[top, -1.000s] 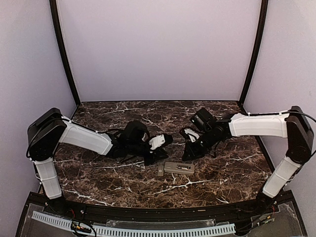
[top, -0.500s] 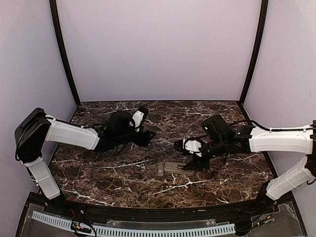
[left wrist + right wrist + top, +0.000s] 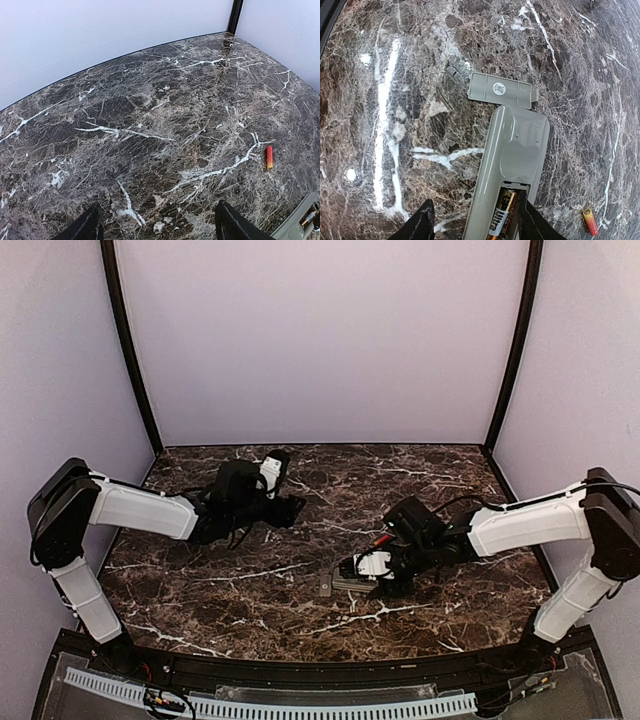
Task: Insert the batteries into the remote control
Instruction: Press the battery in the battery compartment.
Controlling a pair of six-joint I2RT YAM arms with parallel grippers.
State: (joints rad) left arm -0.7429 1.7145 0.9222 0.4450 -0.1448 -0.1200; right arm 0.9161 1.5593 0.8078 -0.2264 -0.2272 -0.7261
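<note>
right pincer (image 3: 477, 222) apart, straddling remote (image 3: 512, 155) lying back-up on worktop (image 3: 395, 125); one battery (image 3: 502, 212) in its recess, cover (image 3: 500, 91) off at far end; loose red battery (image 3: 590, 221) nearby; left pincer (image 3: 159, 226) apart, empty, well clear

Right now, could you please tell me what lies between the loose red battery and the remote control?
Only bare marble table. In the right wrist view the loose battery lies apart from the remote control, with nothing between them.

The dark marble tabletop (image 3: 250, 600) is overlooked from high behind; a red cylindrical battery (image 3: 269, 157) is shared by both downward-angled wrist views, the right closer.
</note>
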